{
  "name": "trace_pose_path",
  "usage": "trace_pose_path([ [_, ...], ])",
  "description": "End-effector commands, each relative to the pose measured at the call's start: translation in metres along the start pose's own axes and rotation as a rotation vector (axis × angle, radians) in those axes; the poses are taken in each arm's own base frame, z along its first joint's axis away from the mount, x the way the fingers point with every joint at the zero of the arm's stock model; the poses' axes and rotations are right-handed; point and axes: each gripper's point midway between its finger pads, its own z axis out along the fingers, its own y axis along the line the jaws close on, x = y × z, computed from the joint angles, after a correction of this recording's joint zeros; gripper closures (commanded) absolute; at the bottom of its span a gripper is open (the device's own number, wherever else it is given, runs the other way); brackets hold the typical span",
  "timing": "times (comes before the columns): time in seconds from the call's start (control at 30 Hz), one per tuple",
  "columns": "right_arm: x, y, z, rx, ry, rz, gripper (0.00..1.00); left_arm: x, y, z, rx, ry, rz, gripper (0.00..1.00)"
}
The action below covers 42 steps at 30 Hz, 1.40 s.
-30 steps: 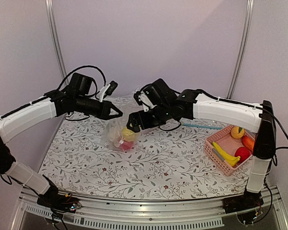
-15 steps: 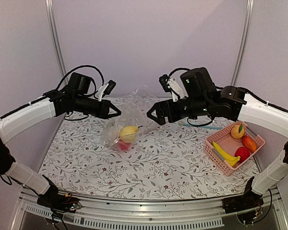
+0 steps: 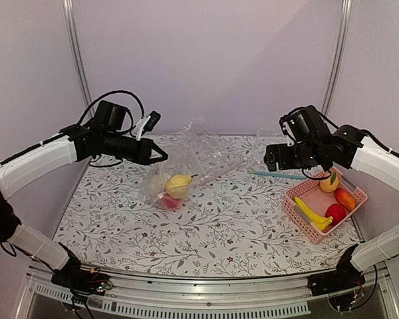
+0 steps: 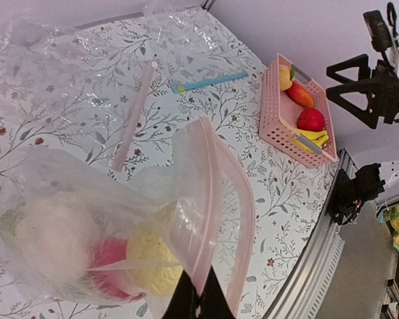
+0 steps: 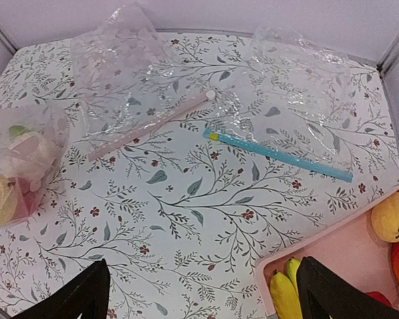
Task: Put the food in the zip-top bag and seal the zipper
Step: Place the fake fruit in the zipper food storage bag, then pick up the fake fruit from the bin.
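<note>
Pinkish zipper [image 4: 201, 226]: all three views

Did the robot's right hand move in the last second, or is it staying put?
Yes. The right hand has swung rightward, away from the bag in the middle of the table, and is now close to the pink basket.

This is looking like a robotics test booth: plain lilac partition walls [image 3: 206, 60] and aluminium posts [image 3: 76, 60] are enclosing a table [image 3: 239, 229] wearing a floral cloth, two robot arms [image 3: 40, 159] are standing bolted to its metal front rail [image 3: 206, 296], and toy fruit [image 3: 336, 212] is filling a pink basket [image 3: 298, 214].
</note>
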Motion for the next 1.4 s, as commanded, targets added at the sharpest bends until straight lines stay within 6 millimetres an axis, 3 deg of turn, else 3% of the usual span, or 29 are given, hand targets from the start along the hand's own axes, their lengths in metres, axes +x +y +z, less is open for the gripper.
trace_pose_path([
  [0.0,0.026,-0.066,0.006,0.198,0.061,0.105,0.01,-0.001,0.005,-0.003,-0.016,-0.01,-0.004,1.0],
  [0.27,0.066,-0.158,0.016,0.417,0.14,0.286,0.01,-0.001,0.006,-0.003,-0.019,-0.009,-0.005,1.0],
  [0.43,0.086,-0.194,0.025,0.467,0.19,0.37,0.01,-0.001,0.006,-0.003,-0.022,-0.011,-0.004,1.0],
  [0.93,0.107,-0.272,0.069,0.512,0.26,0.547,0.05,-0.001,0.007,-0.004,-0.029,-0.011,-0.002,1.0],
  [1.37,0.109,-0.296,0.102,0.513,0.29,0.574,0.09,0.0,0.007,-0.002,-0.023,-0.005,-0.004,1.0],
])
